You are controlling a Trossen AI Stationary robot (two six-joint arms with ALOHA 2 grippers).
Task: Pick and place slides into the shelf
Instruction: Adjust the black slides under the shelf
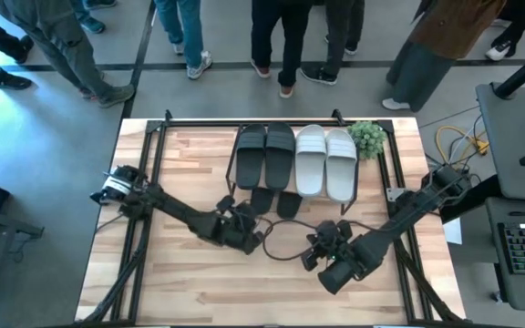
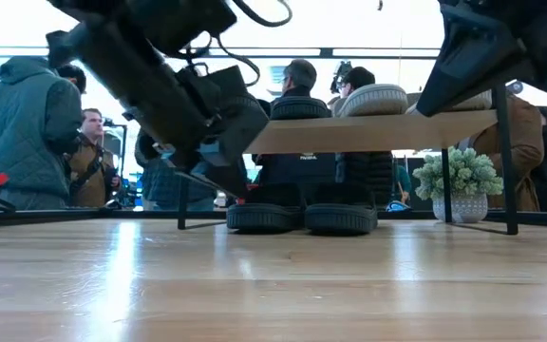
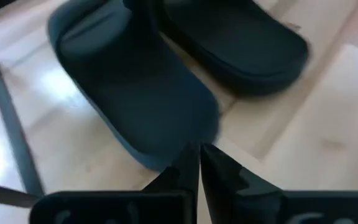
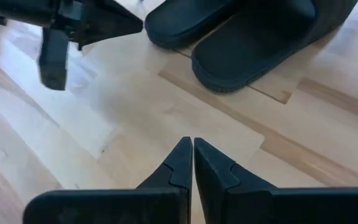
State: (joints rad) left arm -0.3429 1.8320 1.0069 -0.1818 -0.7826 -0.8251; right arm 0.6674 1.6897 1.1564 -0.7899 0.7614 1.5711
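Overhead, four flat open-toe slide sandals are seen lined up on the light wood top board of the low black-legged shelf [image 1: 236, 173]: two matte black slides [image 1: 264, 155] toward the left arm's side and two pale grey-white slides [image 1: 325, 160] toward the right arm's side, touching one another in pairs. Two further matte black slides [image 1: 274, 201] lie side by side on the large pale wooden tabletop [image 1: 199, 282] beneath the shelf's near edge, their ends protruding toward the arms; in the low view they are seen resting on the table under the top board. A small green potted plant in a white pot [image 1: 367, 138] stands just beside the grey-white pair, at the shelf's far corner.

The left gripper [image 1: 249, 239] is held just in front of the lower black pair, its fingers pressed together and empty, the tips close above the nearer sandal's end in the left wrist view. The right gripper [image 1: 322, 248] hangs near the table's middle, apart from the sandals, its fingers likewise closed on nothing. Several standing people [image 1: 281, 41] are visible beyond the table's far edge.
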